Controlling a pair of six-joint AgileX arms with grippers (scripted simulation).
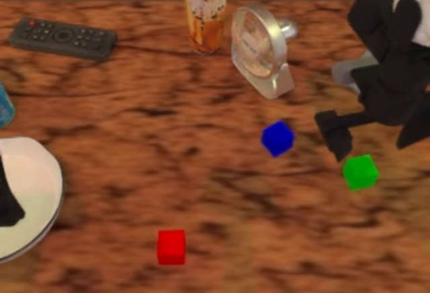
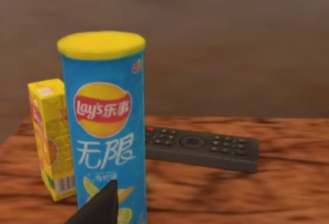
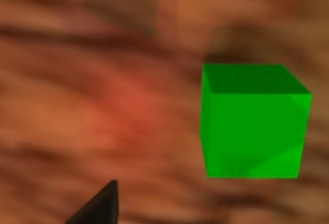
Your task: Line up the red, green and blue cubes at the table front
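Three cubes rest apart on the wooden table (image 1: 134,138). The red cube (image 1: 171,246) is near the front edge, left of centre. The blue cube (image 1: 277,138) sits mid-table to the right. The green cube (image 1: 360,171) lies farther right and fills the right wrist view (image 3: 254,121). My right gripper (image 1: 374,144) hangs open just behind the green cube, its fingers spread wide and holding nothing. One dark fingertip (image 3: 100,206) shows beside the cube, not touching it. My left gripper (image 1: 8,202) is parked over the white plate at the left edge, open and empty.
A black remote (image 1: 62,37) lies at the back left, a drink cup (image 1: 205,11) at the back centre, and a white desk fan (image 1: 262,51) beside it. The white plate (image 1: 40,192) is at the left. A blue chips can (image 2: 105,126) and yellow juice box (image 2: 49,136) stand near the left arm.
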